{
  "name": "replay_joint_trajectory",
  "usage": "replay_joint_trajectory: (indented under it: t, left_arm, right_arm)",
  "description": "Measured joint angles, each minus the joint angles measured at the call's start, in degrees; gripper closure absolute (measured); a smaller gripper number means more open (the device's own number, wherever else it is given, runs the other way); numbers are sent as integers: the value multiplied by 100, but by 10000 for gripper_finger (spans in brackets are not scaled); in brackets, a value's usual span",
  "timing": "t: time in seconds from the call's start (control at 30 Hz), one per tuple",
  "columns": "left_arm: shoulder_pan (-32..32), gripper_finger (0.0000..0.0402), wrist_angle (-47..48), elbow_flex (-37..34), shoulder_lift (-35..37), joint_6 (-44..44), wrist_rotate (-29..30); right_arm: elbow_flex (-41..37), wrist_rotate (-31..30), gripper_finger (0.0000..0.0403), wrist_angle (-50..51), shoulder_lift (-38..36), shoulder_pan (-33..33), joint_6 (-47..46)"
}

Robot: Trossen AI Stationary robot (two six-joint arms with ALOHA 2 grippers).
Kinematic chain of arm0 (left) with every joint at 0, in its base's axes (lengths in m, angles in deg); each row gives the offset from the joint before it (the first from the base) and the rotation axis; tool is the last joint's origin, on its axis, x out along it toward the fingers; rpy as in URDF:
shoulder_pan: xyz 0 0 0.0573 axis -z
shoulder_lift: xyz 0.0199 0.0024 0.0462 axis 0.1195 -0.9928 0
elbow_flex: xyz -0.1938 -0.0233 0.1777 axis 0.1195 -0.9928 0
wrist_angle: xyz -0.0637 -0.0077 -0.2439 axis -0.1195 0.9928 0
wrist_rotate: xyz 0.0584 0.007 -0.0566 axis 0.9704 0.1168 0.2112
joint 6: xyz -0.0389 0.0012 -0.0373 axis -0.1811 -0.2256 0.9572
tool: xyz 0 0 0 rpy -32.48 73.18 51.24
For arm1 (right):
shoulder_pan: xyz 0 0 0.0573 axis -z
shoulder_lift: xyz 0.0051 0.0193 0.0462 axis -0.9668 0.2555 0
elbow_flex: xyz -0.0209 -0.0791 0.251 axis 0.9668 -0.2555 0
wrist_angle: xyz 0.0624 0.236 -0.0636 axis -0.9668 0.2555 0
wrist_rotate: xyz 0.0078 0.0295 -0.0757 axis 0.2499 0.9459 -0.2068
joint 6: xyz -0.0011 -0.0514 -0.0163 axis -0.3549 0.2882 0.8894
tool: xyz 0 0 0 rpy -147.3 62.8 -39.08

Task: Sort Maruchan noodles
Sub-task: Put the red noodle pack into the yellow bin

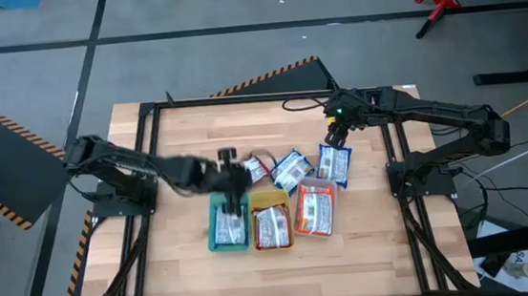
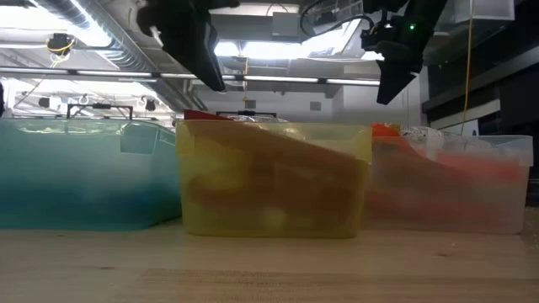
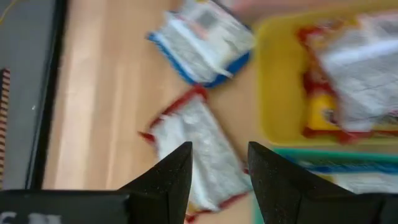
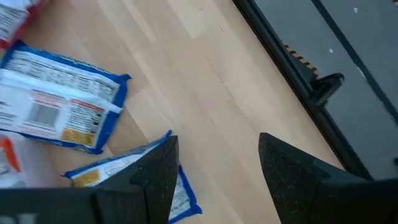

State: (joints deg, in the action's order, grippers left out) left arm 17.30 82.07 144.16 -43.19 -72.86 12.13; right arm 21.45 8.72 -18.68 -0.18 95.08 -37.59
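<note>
Noodles fill green tray (image 1: 216, 231), yellow tray (image 1: 271, 201), clear tray (image 1: 301, 218); both end effectors released.

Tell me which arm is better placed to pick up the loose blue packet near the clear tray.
The right: its gripper hangs above that blue packet, fingers open and empty. The left gripper is over the green tray.

In the high view the left pincer (image 1: 234, 197) is smeared with blur over the green rectangular plastic tray (image 1: 217, 240), hiding part of the blue-and-white flat noodle packet (image 1: 230, 230) in it. In the low view the frosted walls of the yellow rectangular plastic tray (image 2: 271, 178) and clear rectangular plastic tray (image 2: 450, 185) show their contents only as coloured shapes. The red-edged flat noodle packet (image 3: 194, 149) on the desk is blurred and partly hidden behind the left pincer's fingers (image 3: 171, 177).
</note>
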Motion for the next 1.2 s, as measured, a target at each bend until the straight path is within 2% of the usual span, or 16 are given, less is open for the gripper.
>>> replay_joint_trajectory:
  t: [0.17,0.27,0.43,0.57,0.8,1.0,1.2]
  left_arm:
    - [-933,252,-219,-403,659,-317,-772]
    - [-1552,252,-94,-581,740,-459,-1004]
    - [-2160,252,-20,-1072,764,-1104,-1864]
    - [-2342,241,-143,-1537,730,-1452,-1979]
    - [-2451,187,-576,-2192,731,-1489,-2019]
    - [-2397,151,-1095,-2478,731,-1493,-2079]
    - [-2396,147,-1297,-2491,582,-1543,-2205]
  right_arm:
    - [0,247,194,-148,0,2,27]
    - [0,311,194,-156,0,2,23]
    - [0,352,194,-195,-2,2,23]
    - [0,363,194,-215,-2,2,25]
    - [0,400,194,-259,-1,2,25]
    - [0,399,194,-273,-2,2,25]
    - [0,398,194,-294,-2,2,25]
